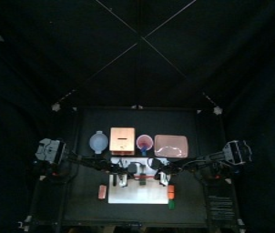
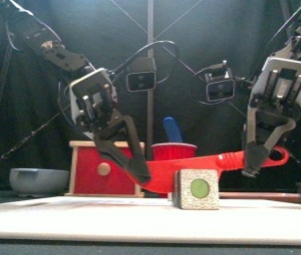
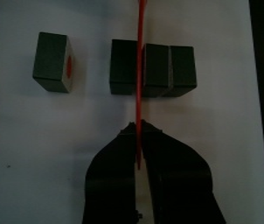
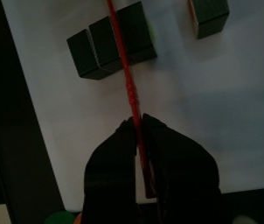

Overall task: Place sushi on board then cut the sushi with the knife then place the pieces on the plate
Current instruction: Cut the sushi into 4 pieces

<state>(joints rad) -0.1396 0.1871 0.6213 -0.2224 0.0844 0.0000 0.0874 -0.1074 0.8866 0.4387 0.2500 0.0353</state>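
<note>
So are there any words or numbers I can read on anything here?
None. No words, numbers or signs show on the sushi pieces, the red knife, the white board, the red cup or the wooden box.

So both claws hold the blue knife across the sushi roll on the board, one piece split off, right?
No, the held knife is red, per the front view; the blue knife sits in the red cup. The left claw and right claw do hold it across the roll on the board, one piece apart.
</note>
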